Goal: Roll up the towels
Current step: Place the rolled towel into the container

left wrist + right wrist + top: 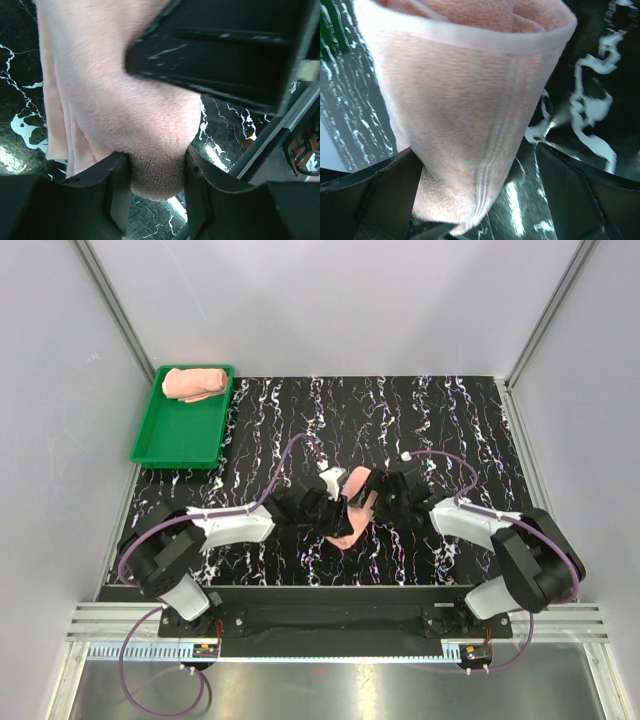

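One salmon-pink towel lies rolled up in the green tray at the far left. The other towel hangs bunched and partly rolled between both grippers over the middle of the table. My left gripper is shut on it. In the left wrist view a fold of towel is pinched between the fingers. My right gripper is open around the other end of the towel. Its left finger touches the cloth and its right finger stands apart.
The table top is black with white marbling. Grey walls enclose it on three sides. The arm bases and a metal rail run along the near edge. The right gripper's black body fills the top of the left wrist view.
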`<state>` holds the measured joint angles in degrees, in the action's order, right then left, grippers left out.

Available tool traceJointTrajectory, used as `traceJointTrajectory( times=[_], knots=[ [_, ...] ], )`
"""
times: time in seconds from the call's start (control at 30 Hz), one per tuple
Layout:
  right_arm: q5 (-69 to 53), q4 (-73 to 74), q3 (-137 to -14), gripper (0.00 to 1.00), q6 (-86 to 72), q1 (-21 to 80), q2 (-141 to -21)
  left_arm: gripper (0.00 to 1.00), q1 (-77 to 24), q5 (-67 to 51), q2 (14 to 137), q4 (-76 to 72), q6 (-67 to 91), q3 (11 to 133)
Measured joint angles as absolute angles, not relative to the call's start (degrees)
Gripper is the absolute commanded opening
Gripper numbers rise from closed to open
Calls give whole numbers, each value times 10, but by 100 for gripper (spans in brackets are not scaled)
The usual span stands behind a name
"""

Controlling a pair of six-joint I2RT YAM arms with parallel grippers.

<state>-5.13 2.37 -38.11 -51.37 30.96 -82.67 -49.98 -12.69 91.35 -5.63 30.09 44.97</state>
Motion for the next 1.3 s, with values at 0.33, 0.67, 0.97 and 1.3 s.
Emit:
traceJointTrajectory(
  times=[0.33, 0.67, 0.97, 1.3],
  knots=[
    [-89, -183, -334, 92, -536, 310, -890, 41, -474, -186, 925, -90, 317, 441],
    [-105, -305, -300, 9, -543, 310, -929, 96, -471, -218, 909, -97, 312, 432],
    [-131, -227, -291, 10, -492, 311, -807, 99, -430, -220, 724, 4, 307, 389],
    [-187, -98, -328, 13, -446, 315, -628, 99, -372, -258, 625, -87, 357, 369]
  ],
)
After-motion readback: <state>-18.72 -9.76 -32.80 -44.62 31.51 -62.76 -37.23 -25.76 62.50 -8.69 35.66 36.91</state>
